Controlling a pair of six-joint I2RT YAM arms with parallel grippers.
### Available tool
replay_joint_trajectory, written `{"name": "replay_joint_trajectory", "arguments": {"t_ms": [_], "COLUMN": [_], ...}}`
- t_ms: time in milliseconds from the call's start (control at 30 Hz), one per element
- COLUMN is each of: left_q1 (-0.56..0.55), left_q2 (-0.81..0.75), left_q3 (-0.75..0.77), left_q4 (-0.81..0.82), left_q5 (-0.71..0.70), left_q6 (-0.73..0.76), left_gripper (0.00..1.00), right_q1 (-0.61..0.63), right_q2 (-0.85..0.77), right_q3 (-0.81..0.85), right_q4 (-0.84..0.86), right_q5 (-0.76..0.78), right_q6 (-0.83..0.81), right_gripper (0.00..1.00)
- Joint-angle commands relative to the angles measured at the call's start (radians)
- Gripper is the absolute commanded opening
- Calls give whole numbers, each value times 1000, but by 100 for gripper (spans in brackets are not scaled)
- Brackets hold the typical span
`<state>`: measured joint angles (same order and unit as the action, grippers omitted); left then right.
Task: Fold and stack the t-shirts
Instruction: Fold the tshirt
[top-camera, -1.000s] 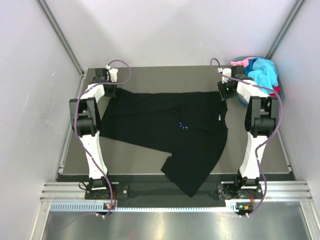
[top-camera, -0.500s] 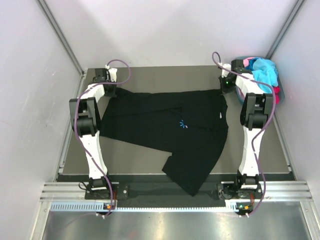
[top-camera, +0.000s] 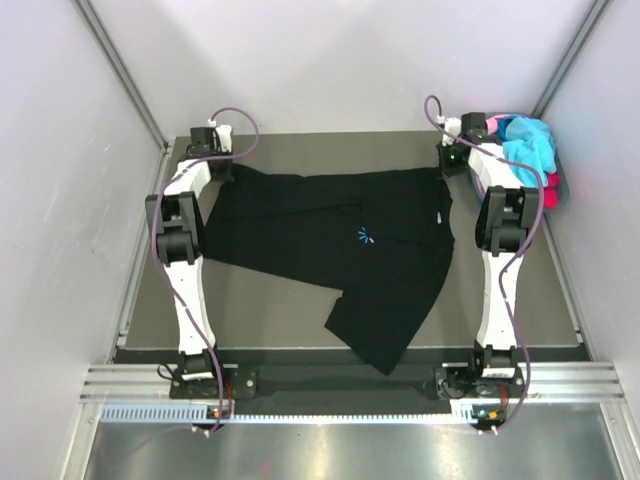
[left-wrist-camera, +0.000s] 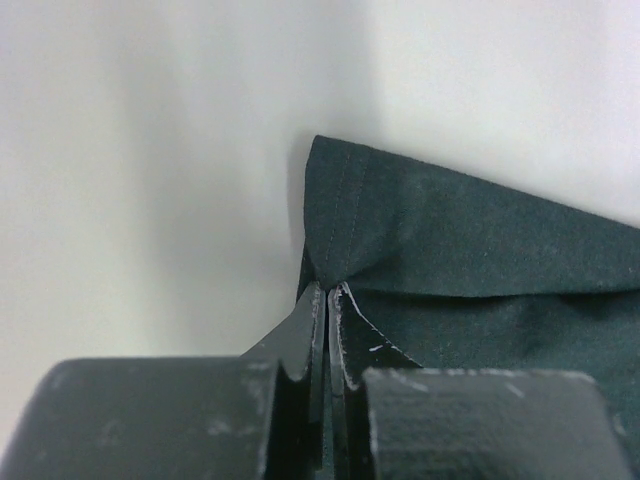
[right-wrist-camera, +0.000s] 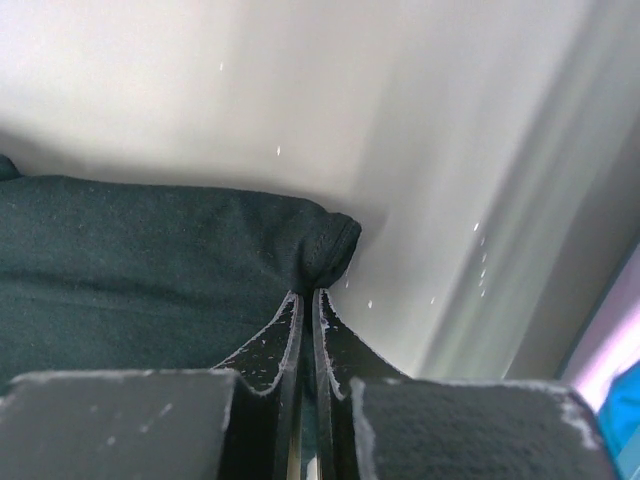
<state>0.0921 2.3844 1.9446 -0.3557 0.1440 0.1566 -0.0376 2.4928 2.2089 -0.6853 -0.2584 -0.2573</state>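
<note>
- Left tool (top-camera: 214, 160) (left-wrist-camera: 327, 291): at far-left corner of counter (top-camera: 330, 148), fingers pinched shut on a corner of the black t-shirt (top-camera: 320, 230) (left-wrist-camera: 450, 270). Left wrist view shows a stitched hem folded over right at the tips.
- Black t-shirt: spread flat across the far half of the counter, stretched betw. the two tools. Far edge runs approx. straight from one tool to the other.
- One part of the shirt trails toward the near edge, right of centre, ending in a point near the counter's front rim.
- Small blue logo (top-camera: 363, 235) sits about mid-shirt; a tiny white tag (top-camera: 438, 217) shows nearer the right edge.
- Right tool (top-camera: 452, 160) (right-wrist-camera: 305, 293): at far-right corner, fingers closed tight on the shirt's other far corner (right-wrist-camera: 150, 250). Right wrist view shows the fabric bunched into a small roll at the tips.
- Bin (top-camera: 560, 170): at the far-right corner, just beside the right tool, partly behind the right arm. It holds a loose heap of clothes: cyan garment (top-camera: 527, 140) on top, pink cloth (top-camera: 490, 123) at the far side, more pink/red (top-camera: 552, 195) at the near side. None folded. Can't tell how many pieces.
</note>
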Motion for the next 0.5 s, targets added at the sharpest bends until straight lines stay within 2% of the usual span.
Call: {"name": "replay_joint_trajectory", "arguments": {"t_ms": [0,200,333,467], "left_q1": [14,12,12,12], "left_q2": [64,87,84,79], "left_q3": [85,129,125,117], "left_q4": [4,-5,-6,-6], "left_q5": [-6,-7,-3,5], "left_q6": [-26,-28,-28,-37], "left_gripper": [0,0,0,0], "right_q1": [1,21,59,85], "right_q2": [15,58,107,127], "right_q3": [51,118,222,230], "right_q4": [133,243,289,358], "right_q5": [7,28,74,116], "right_q6": [12,21,-12,-46], "right_gripper": [0,0,0,0]}}
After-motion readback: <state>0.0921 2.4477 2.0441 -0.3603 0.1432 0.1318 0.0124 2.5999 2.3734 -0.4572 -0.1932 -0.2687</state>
